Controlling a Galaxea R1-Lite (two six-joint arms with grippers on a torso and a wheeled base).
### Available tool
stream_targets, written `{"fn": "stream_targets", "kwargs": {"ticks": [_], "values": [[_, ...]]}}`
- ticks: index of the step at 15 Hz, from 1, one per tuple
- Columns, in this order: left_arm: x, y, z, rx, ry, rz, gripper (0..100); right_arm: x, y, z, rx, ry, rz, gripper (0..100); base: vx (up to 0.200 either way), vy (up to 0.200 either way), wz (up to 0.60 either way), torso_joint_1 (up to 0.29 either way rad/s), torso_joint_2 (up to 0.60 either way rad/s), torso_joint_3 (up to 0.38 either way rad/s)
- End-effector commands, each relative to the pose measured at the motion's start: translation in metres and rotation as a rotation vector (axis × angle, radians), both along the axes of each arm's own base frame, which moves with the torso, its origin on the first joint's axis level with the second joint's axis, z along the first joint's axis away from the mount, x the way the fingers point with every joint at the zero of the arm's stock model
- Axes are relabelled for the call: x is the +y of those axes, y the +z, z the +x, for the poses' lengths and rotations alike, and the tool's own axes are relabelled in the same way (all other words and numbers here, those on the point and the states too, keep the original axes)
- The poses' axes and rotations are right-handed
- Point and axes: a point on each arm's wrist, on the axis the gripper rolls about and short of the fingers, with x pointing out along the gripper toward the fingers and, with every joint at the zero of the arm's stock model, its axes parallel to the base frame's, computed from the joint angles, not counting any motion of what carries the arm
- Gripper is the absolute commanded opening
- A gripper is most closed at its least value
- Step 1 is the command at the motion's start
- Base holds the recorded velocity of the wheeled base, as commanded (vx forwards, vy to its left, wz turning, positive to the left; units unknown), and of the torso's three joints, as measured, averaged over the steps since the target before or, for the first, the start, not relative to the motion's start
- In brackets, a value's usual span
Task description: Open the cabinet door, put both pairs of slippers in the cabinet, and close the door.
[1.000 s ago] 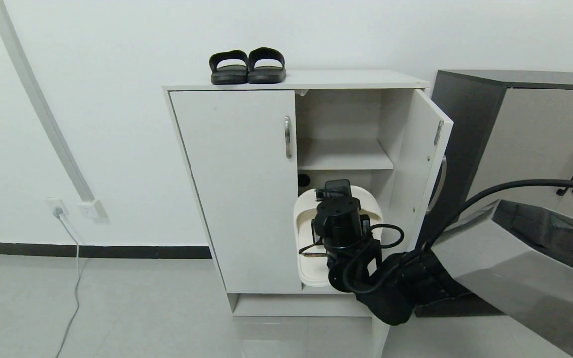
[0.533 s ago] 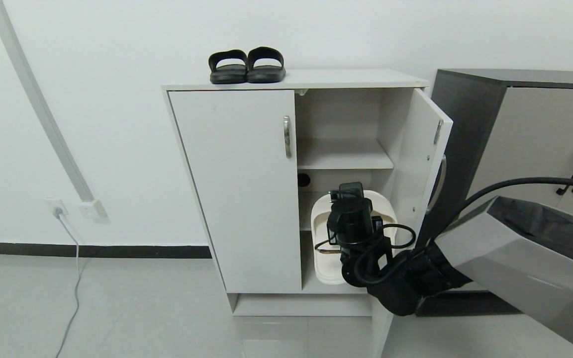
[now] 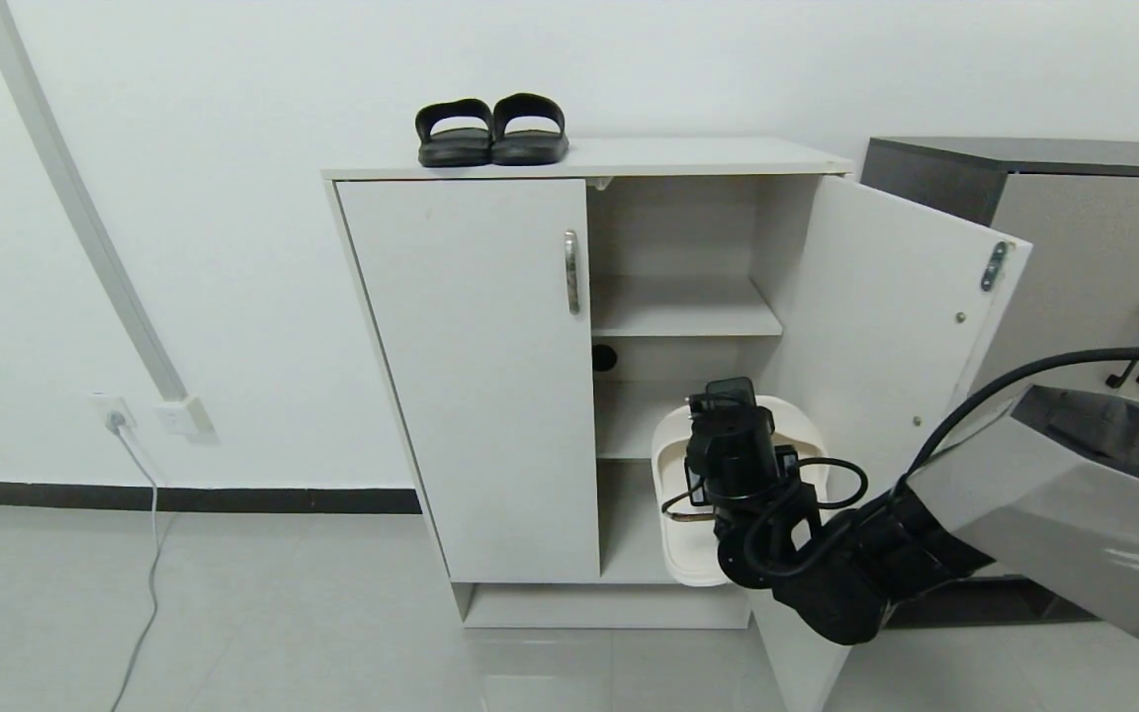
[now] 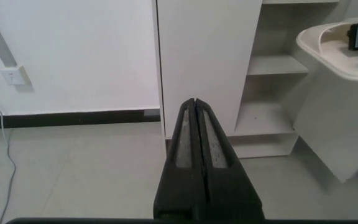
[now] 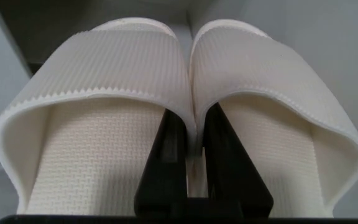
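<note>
The right door stands much wider than a second ago, and the right gripper with the white slippers has shifted toward 3 o'clock, so it is now close to that door's inner face. This gripper is pinched on the two inner edges of the white slippers and holds the pair side by side. In the head view they hang at about 4 o'clock of the cabinet opening, in front of the lower shelves and not yet set down on one. The left door is closed. The black slippers sit together on the cabinet top at 11 o'clock, with no gripper near them. The left gripper is closed on nothing, well back from the cabinet and facing it. The door is open and the first pair is still outside. I judge that setting it down, fetching the black pair and shutting the door are all left.
</note>
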Motion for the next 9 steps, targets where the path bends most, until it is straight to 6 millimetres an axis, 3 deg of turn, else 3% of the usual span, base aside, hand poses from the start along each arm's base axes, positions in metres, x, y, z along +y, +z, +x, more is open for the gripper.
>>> {"fn": "stream_targets", "kwargs": {"ticks": [1, 9], "values": [[0.000, 0.000, 0.000, 0.003, 0.000, 0.000, 0, -0.009, 0.008, -0.003, -0.006, -0.011, 0.007, 0, 0.000, 0.000, 0.00, 0.000, 0.00, 0.000], [0.000, 0.000, 0.000, 0.001, 0.000, 0.001, 0, 0.001, 0.004, -0.010, -0.021, 0.034, 0.042, 0, 0.000, 0.000, 0.00, 0.000, 0.00, 0.000]]}}
